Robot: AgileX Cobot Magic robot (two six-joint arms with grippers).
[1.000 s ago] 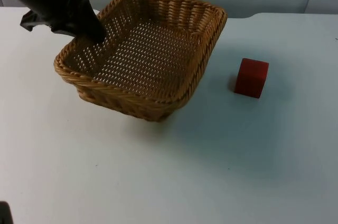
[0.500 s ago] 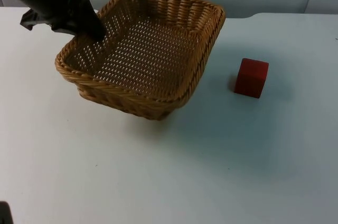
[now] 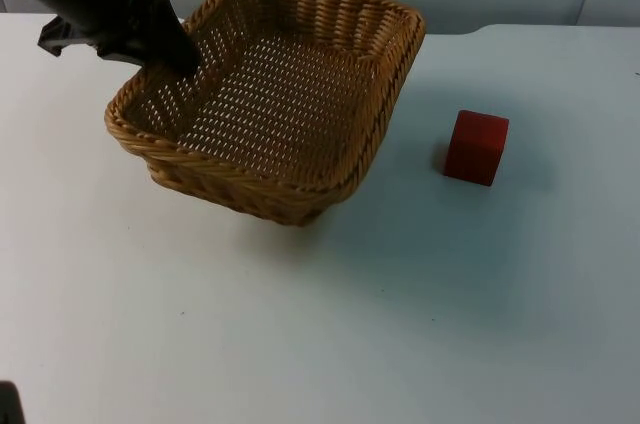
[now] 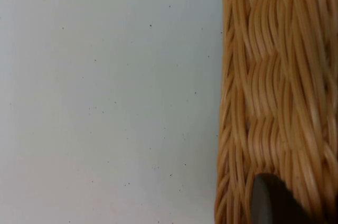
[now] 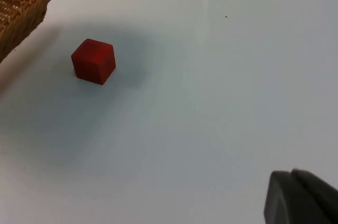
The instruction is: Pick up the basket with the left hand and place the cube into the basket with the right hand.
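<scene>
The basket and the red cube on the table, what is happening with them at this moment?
The left gripper holds the wicker basket by its rim, jaws shut on the weave, and the basket hangs tilted in the air above the white table. The red cube stands apart on the table beside the basket, untouched. The right gripper waits off to the side, looking toward the cube; it has not picked it up yet.

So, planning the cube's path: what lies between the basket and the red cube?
Nothing: between the basket and the red cube there is bare white table, as the top view and the right wrist view show.
</scene>
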